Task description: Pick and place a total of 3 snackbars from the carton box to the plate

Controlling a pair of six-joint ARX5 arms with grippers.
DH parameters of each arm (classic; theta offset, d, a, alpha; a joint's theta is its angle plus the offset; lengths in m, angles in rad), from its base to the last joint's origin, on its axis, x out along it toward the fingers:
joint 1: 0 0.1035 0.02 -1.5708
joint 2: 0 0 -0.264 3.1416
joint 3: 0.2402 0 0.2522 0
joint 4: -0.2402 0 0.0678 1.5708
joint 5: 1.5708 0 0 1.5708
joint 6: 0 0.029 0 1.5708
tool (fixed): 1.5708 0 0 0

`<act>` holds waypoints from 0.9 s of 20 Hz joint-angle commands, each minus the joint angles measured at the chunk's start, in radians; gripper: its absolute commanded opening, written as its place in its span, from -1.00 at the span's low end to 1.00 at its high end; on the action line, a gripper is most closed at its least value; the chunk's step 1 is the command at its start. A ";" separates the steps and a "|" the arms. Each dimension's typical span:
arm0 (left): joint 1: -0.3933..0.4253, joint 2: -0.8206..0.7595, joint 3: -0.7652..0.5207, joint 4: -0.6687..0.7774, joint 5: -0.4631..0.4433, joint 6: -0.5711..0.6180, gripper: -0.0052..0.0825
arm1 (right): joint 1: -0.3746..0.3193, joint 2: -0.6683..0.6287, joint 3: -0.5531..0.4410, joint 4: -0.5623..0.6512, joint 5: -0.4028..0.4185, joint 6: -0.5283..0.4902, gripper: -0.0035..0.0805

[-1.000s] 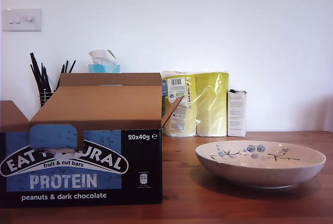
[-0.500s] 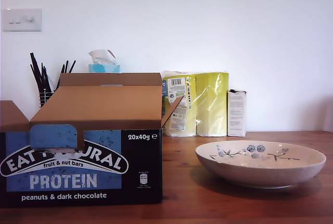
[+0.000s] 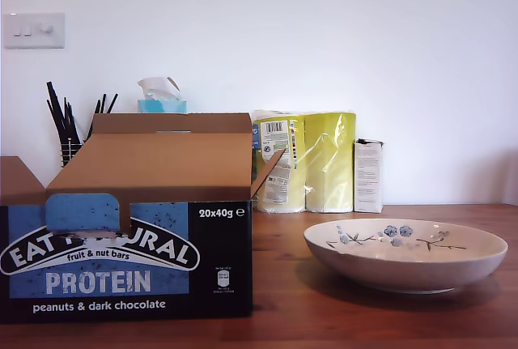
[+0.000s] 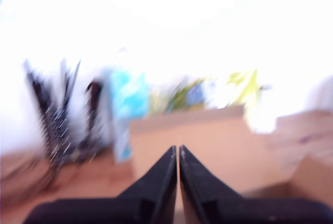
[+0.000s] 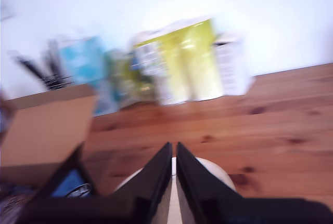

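The fingers of my first gripper are clenched together on nothing, above the carton box. My second gripper is clenched too, over the plate, which stands on the bench at the exterior view's right. No snackbars show.

Your surface is brown wood with knots. Sitting on it: the carton box at the exterior view's left, flaps open; the plate at that view's right, apart from the box. Behind, by the wall: yellow paper-roll pack, small white box, wire holder of black sticks.
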 commanded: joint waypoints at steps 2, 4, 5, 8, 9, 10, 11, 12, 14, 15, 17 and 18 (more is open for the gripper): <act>-0.009 0.055 0.069 -0.076 0.063 -0.002 -0.93 | 0.031 0.032 0.122 -0.075 -0.075 -0.018 -0.95; -0.015 0.131 0.126 -0.156 0.107 0.006 -0.93 | 0.059 0.091 0.211 -0.159 -0.124 -0.047 -0.95; -0.020 0.179 0.154 -0.183 0.124 0.019 -0.93 | 0.076 0.134 0.259 -0.206 -0.138 -0.087 -0.95; -0.044 0.332 0.253 -0.256 0.147 0.055 -0.93 | 0.136 0.269 0.397 -0.381 -0.153 -0.205 -0.95; -0.056 0.389 0.293 -0.290 0.148 0.067 -0.93 | 0.159 0.322 0.441 -0.440 -0.151 -0.247 -0.95; -0.070 0.446 0.335 -0.328 0.147 0.074 -0.93 | 0.181 0.369 0.479 -0.483 -0.148 -0.283 -0.95; -0.085 0.502 0.375 -0.360 0.153 0.090 -0.93 | 0.204 0.414 0.513 -0.513 -0.148 -0.315 -0.95; -0.101 0.560 0.411 -0.386 0.167 0.088 -0.93 | 0.225 0.455 0.543 -0.531 -0.149 -0.335 -0.95; -0.132 0.680 0.473 -0.389 0.252 0.037 -0.93 | 0.268 0.521 0.576 -0.528 -0.203 -0.333 -0.95; -0.147 0.739 0.506 -0.389 0.277 0.032 -0.93 | 0.282 0.545 0.579 -0.518 -0.220 -0.305 -0.95; -0.173 0.848 0.566 -0.390 0.283 0.031 -0.93 | 0.288 0.583 0.579 -0.498 -0.230 -0.248 -0.95; -0.190 0.906 0.600 -0.404 0.282 0.023 -0.93 | 0.288 0.599 0.579 -0.485 -0.231 -0.236 -0.95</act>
